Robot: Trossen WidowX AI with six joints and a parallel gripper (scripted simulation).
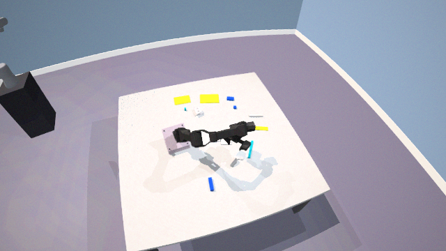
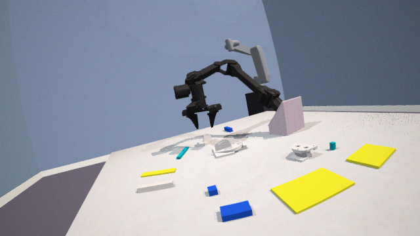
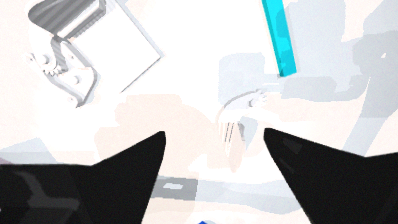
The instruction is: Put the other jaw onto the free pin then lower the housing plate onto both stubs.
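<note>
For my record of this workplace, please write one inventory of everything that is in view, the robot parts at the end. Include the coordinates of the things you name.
yellow plates (image 1: 209,98) (image 2: 312,190): two, yellow, far side in top view
yellow strip (image 1: 261,128) (image 2: 158,172): one, yellow, beside white bar
white bar (image 1: 256,116) (image 2: 155,186): one
blue blocks (image 1: 210,184) (image 2: 228,129): three, blue, scattered
cyan pieces (image 1: 250,149) (image 2: 182,153) (image 3: 280,40): two, long and small
white mechanism parts (image 2: 303,149): three groups, white-grey, on table (image 1: 157,216) (image 2: 108,210)
black pedestal: one, background, grey arm on it
pink mount: one
robot arm: one, black
fingers: two, black, open
</note>
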